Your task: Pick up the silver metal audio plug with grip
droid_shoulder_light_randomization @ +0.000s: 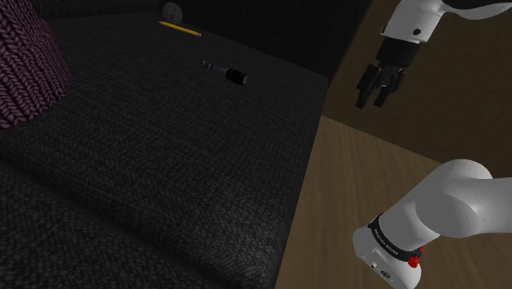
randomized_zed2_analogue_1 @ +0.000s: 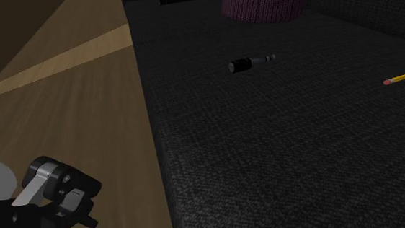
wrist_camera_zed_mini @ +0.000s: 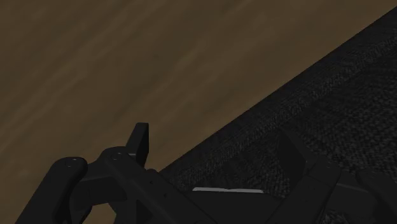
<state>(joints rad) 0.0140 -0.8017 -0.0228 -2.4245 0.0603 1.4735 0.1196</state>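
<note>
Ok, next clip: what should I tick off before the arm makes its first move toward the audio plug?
1. Audio plug in sight, lying flat on the dark cushion: ok.
2. End effector open: ok, its jaws stand apart.
3. End effector above the plug: not ok, it hangs over the wooden floor, beside the cushion's edge.
4. Space around the plug free: ok, pencil and purple knitted item lie apart from it.
5. Jaws aligned across the plug's body: cannot tell.
</note>
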